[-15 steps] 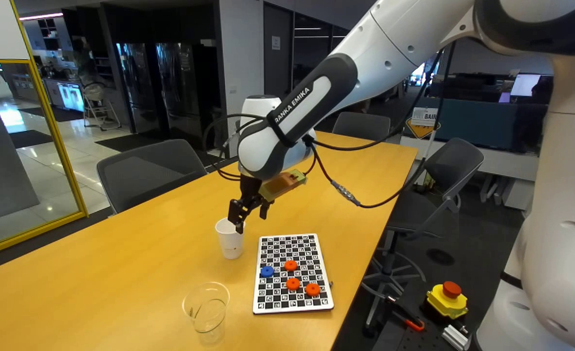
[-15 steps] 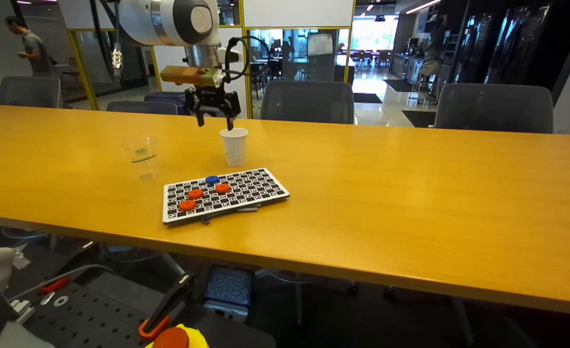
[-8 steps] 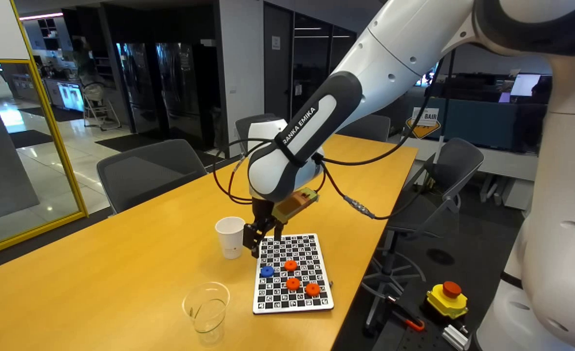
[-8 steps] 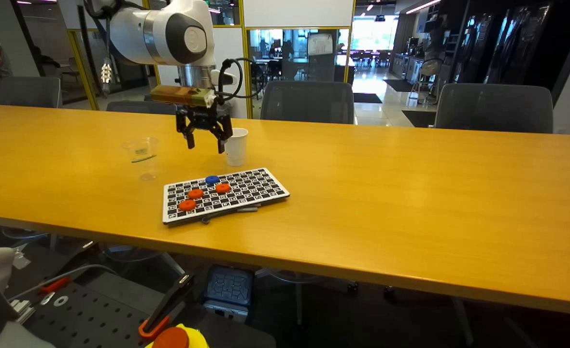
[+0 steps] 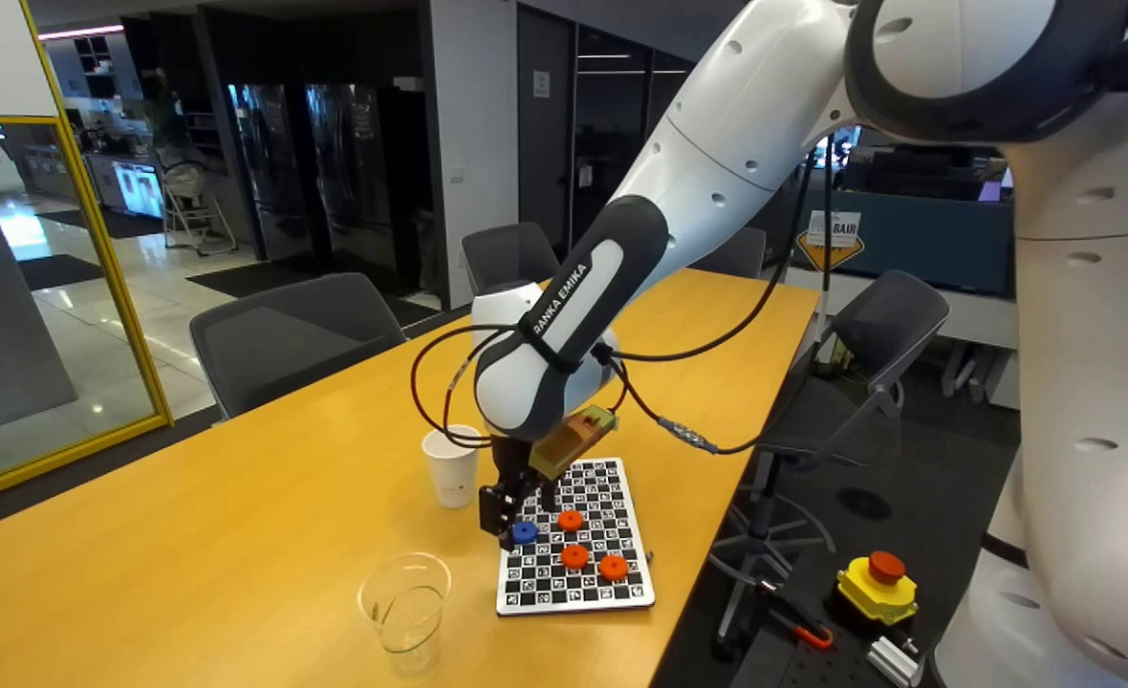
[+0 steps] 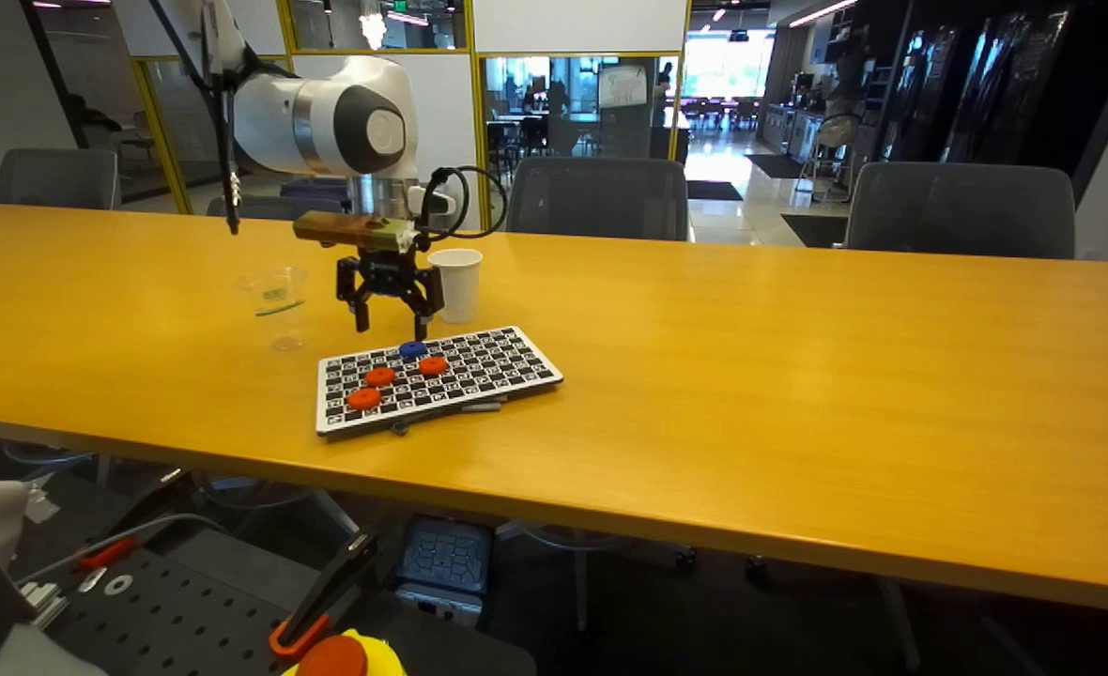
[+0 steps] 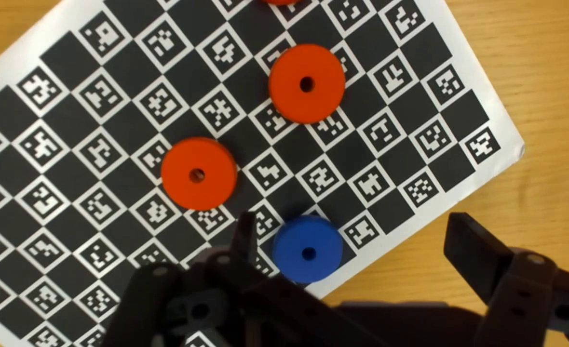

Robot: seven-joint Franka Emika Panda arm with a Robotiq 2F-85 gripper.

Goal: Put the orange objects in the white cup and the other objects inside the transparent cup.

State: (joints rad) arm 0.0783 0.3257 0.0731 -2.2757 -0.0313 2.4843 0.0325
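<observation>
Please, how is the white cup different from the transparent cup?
The white cup is opaque, while the transparent cup lets the table show through. The transparent cup carries a green line on its side; the white cup shows none. The transparent cup's mouth looks wider than the white cup's. Both stand upright on the table and taper toward the base.

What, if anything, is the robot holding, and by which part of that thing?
Nothing is held: the fingers stand open, and the blue disc nearest them lies flat on the board.

One orange disc (image 7: 282, 2) cropped by wrist view's top edge; white cup (image 6: 461, 286) partly behind pincer (image 6: 391, 328) in exterior view.
</observation>
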